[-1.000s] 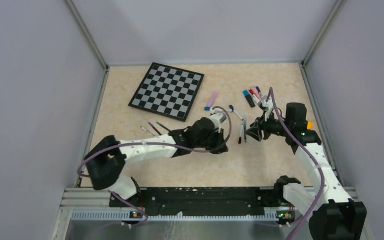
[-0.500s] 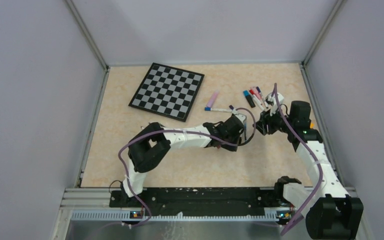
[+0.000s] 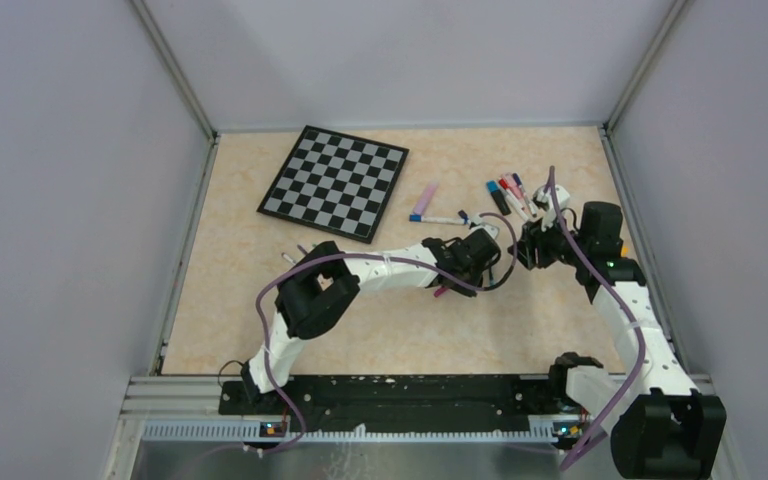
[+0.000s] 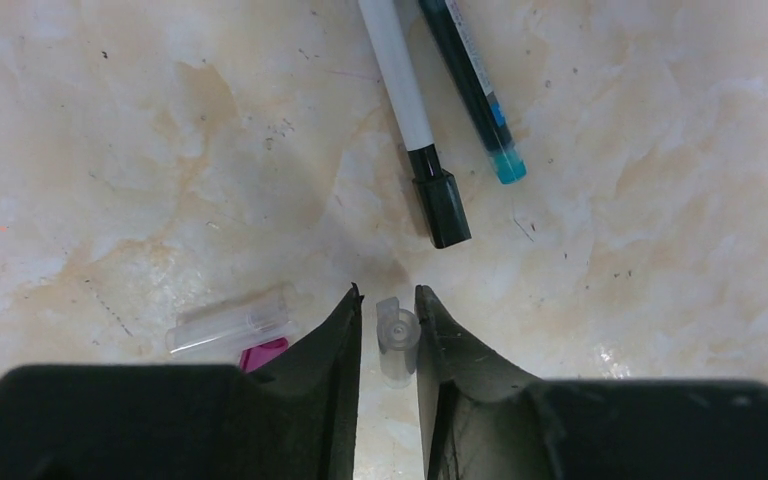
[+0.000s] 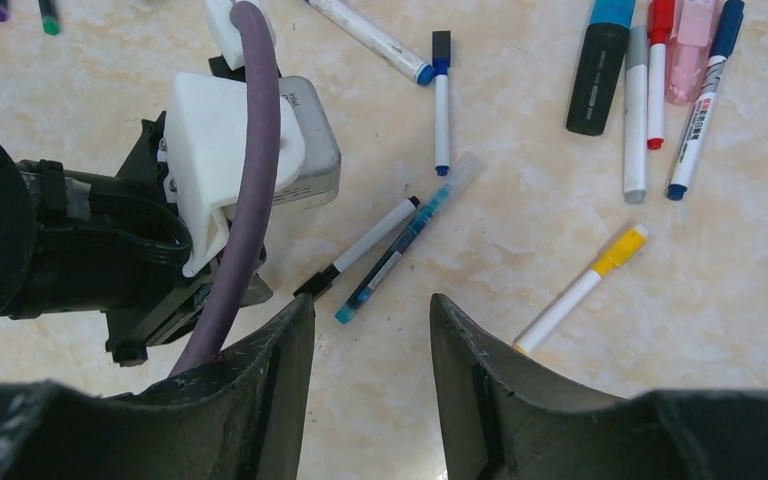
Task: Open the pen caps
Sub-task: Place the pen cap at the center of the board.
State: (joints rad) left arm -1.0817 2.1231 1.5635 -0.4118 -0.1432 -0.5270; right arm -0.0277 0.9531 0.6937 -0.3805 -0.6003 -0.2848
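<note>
Left hand: the left hand [image 4: 388,300] is low over the surface [image 4: 110,150], its fingers slightly parted around a clear cap [image 4: 397,345]. One finger touches the cap and a sliver of gap shows at the other, so the grip looks released.
Between the fingers: the clear cap lies on the surface, on no pen.
Left hand's place: right of the chessboard [image 3: 335,182], nearer the arm bases than its near right corner.
Beside the left hand: a second clear cap [image 4: 230,325] lies flat, with a pink piece [image 4: 263,355] at its end.
Just past the fingertips: a white pen [image 4: 400,90] has its black cap [image 4: 443,205] on. Alongside it, near but apart, lies a dark pen [image 4: 465,70] with a bare teal tip [image 4: 508,168].
Right hand: the right hand [image 5: 372,300] is released, fingers wide with nothing between them, above the surface. It is farther right of the chessboard than the left hand and faces it.
Near the right hand: a white pen wears a yellow cap [image 5: 622,248].
Farther out: a row of pens [image 5: 660,70] lies side by side, right of the chessboard, with blue, red and pink caps on.
Close to the chessboard's right edge: a pink highlighter [image 3: 424,200].
</note>
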